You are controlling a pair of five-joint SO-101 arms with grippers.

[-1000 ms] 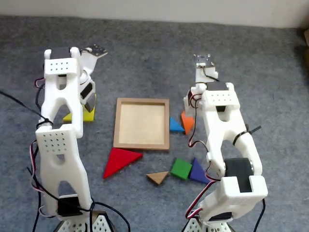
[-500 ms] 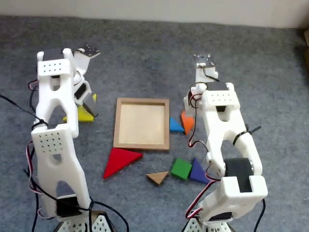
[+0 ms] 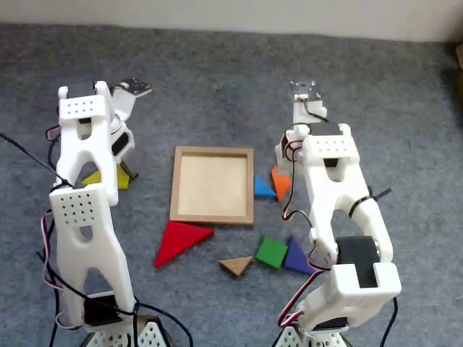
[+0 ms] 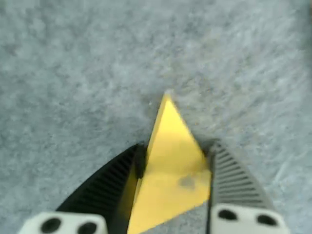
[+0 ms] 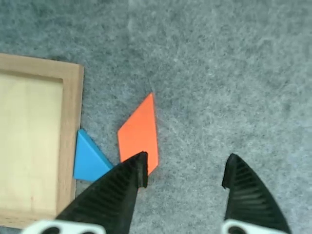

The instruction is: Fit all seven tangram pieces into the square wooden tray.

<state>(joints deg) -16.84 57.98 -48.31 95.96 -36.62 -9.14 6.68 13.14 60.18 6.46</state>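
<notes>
The square wooden tray (image 3: 213,217) lies empty between the two arms, and its rim (image 5: 71,122) also shows in the right wrist view. My left gripper (image 4: 175,148) is closing on a yellow triangle (image 4: 170,161); from above that triangle (image 3: 101,178) sits left of the tray under the left arm. My right gripper (image 5: 187,163) is open over bare carpet just right of the tray. One of its fingers is beside an orange parallelogram (image 5: 139,136) and a light blue triangle (image 5: 90,158).
A red triangle (image 3: 181,240) lies at the tray's near left corner. A brown triangle (image 3: 237,265), a green square (image 3: 272,251) and a dark blue triangle (image 3: 296,256) lie in a row in front of the tray. Grey carpet stretches open behind the tray.
The left arm has come down, and the yellow triangle has shifted a little left, away from the tray. The right arm has kept still.
</notes>
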